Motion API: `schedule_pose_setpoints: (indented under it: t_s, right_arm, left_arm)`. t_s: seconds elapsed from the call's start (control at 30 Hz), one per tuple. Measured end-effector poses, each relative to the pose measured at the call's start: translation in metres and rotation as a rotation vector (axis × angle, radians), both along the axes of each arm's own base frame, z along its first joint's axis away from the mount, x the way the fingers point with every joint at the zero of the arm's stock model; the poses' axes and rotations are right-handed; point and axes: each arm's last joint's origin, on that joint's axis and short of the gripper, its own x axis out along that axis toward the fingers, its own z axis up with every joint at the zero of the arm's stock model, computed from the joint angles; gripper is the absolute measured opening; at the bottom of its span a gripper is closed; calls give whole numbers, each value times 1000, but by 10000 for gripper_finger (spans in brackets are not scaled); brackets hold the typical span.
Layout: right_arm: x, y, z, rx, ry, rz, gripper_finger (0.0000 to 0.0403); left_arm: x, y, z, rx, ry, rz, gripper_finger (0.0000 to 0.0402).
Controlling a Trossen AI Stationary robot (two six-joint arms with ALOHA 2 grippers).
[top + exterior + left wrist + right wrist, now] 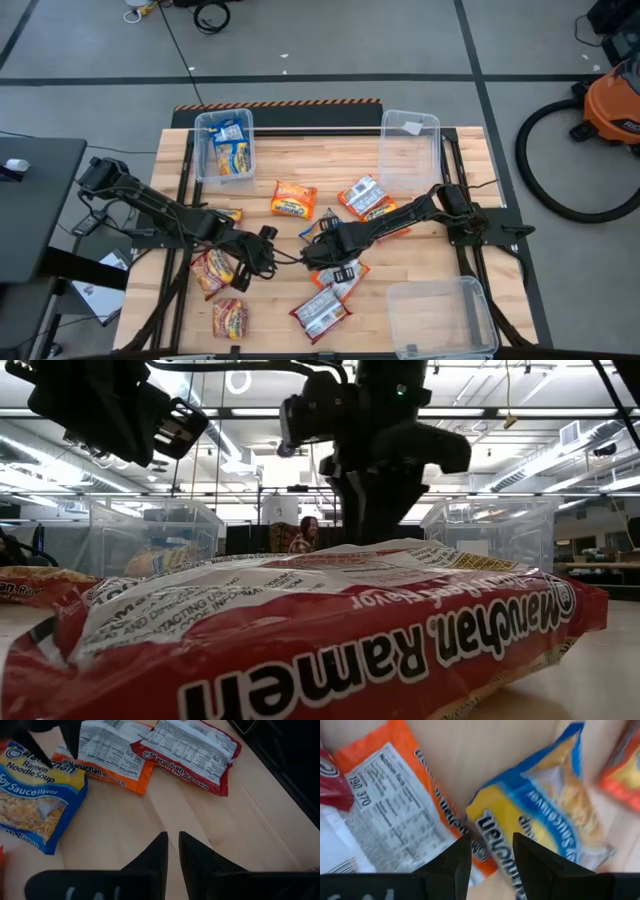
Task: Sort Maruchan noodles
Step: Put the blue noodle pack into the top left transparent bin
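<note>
Maruchan noodles lie scattered on the wooden table (420, 250). A blue-and-yellow packet (545, 815) lies flat beside an orange packet (395, 805) that is back side up. My right gripper (492, 852) points steeply down over the blue-and-yellow packet's edge, fingers open, one on either side of that edge. The left wrist view shows those fingers (70, 740) over the same packet (35, 800). My left gripper (172, 852) hovers over bare wood at centre left, shut to a narrow slit with nothing in it. A red packet (300, 640) fills the low view's foreground. My right gripper comes at the blue-and-yellow packet's short edge (485, 825) from above, its open fingers astride it. Whether the fingertips touch the packet, I cannot tell. The packet lies flat on the table.
A clear bin (225, 145) at the far left holds blue-and-yellow packets. Another clear bin (408, 150) stands at the far right, and a third (440, 315) at the near right. Red-and-yellow packets (212, 270) lie near the left edge; orange (293, 200) and red-and-white (365, 197) packets lie mid-table.
</note>
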Motion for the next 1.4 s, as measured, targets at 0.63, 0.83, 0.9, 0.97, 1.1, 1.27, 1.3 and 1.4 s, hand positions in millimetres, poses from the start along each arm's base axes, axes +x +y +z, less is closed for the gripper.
schedule_pose_setpoints:
  t_s: [0.63,0.83,0.9,0.97,1.1,1.27,1.3,1.4]
  right_arm:
    - [0,-28,13,174,74,-618,148]
    - [14,-21,49,203,-77,-579,148]
    - [16,-21,54,210,-98,-587,148]
    - [17,-22,55,193,-122,-623,148]
    - [18,-23,55,225,-120,-668,148]
    - [18,-15,56,269,-117,-650,148]
    - [17,-15,56,265,-107,-668,148]
    - [15,-14,54,261,-94,-704,148]
  left_arm:
    - [1,5,1,-14,2,114,50]
    - [6,8,5,-36,-49,131,50]
    - [8,8,6,-27,-72,129,50]
    - [10,7,9,-13,-114,103,50]
    - [14,2,16,-4,-221,54,50]
    - [13,2,16,53,-244,23,50]
    - [13,0,16,65,-247,-9,50]
    - [10,-8,16,82,-264,-120,49]
